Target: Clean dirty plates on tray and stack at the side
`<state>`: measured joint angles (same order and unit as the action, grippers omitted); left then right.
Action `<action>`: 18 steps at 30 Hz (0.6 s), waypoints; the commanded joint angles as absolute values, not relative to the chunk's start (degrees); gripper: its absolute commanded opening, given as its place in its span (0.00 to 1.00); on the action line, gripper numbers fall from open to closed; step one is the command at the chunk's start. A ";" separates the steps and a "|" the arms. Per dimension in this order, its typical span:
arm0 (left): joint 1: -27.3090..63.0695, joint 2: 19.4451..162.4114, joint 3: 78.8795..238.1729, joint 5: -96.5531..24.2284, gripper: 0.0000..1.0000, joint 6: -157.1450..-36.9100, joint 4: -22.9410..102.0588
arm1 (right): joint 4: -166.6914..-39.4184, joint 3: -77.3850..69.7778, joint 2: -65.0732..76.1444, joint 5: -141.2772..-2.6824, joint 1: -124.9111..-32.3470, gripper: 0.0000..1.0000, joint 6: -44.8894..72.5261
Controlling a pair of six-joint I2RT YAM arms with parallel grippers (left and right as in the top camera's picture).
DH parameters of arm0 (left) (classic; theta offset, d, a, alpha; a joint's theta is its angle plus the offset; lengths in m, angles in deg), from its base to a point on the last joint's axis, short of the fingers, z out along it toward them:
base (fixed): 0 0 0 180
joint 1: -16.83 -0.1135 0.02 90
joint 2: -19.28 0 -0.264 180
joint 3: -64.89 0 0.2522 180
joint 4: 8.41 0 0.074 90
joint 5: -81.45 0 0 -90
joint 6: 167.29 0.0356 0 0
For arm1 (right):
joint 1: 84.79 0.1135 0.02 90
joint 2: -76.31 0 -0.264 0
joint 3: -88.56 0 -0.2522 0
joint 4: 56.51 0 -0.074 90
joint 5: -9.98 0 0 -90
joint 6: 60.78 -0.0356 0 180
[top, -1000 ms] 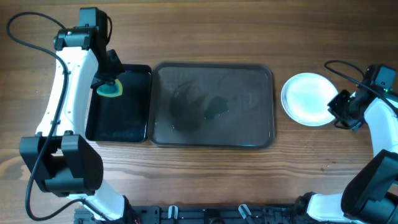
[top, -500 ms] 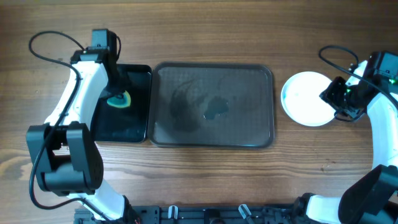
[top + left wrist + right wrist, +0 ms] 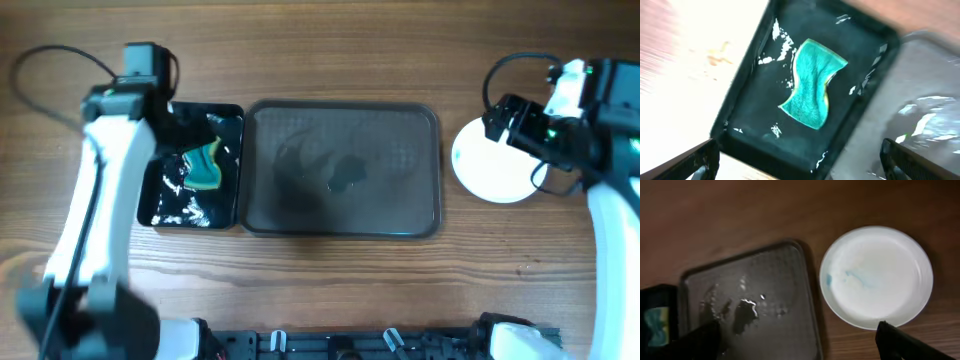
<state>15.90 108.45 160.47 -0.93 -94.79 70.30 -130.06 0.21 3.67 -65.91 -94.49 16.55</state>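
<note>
Left pincer [image 3: 800, 165] has let go of the sponge [image 3: 812, 85] in the black tray [image 3: 755, 125] and sits wide apart, right pincer [image 3: 800, 342] likewise apart over the white plate [image 3: 876, 277] (faint blue smear) just beside the grey tray [image 3: 400, 140].

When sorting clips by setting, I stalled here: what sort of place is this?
Likely a robot-lab tabletop staged for dishwashing practice, not a real kitchen: a wooden table, a sponge in a wet black tray, and a white plate beside a large grey tray.
</note>
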 commanded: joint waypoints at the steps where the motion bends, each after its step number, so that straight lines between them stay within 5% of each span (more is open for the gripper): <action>1: 15.38 103.44 161.21 -1.02 1.00 -95.73 71.63 | -131.68 2.04 12.87 -65.17 -93.96 0.99 17.18; 8: 15.38 102.55 161.21 -1.02 1.00 -95.73 71.63 | -131.63 2.04 25.94 -65.19 -93.96 1.00 17.05; 18: 15.38 102.55 161.21 -1.02 1.00 -95.73 71.63 | -134.10 1.41 25.57 -67.55 -93.96 1.00 18.01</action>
